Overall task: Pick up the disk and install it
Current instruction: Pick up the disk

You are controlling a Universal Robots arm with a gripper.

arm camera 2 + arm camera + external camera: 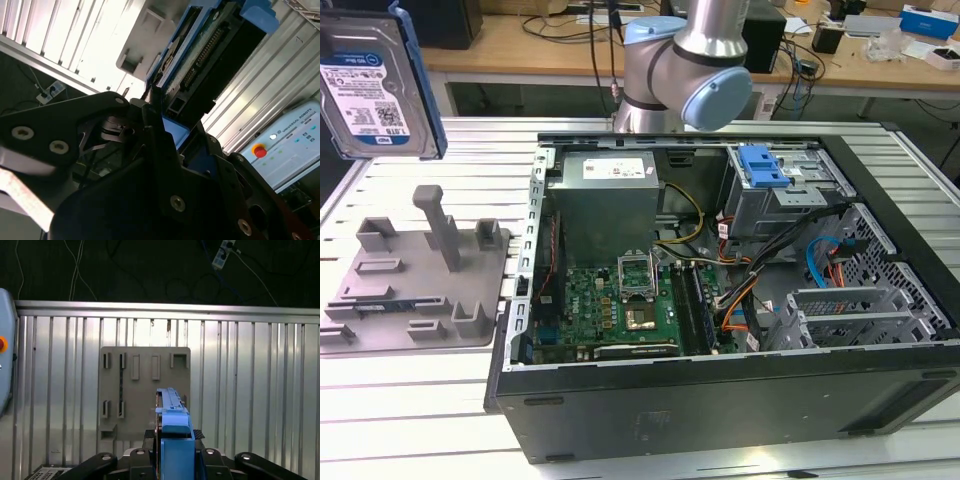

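Since the disk [375, 85] is clamped in the closed gripper [174, 437], it is held aloft over the grey tray [420, 300], its long axis running straight out from the gripper toward that tray. The open computer case [720, 410] is found well apart toward the exterior view's right, and its drive cage [790, 205], topped by a blue latch [763, 165], is crowded by cables [745, 300].

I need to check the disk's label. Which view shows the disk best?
The exterior view: the disk faces it, label showing. The first wrist view shows its blue edge, the second wrist view its connector end.
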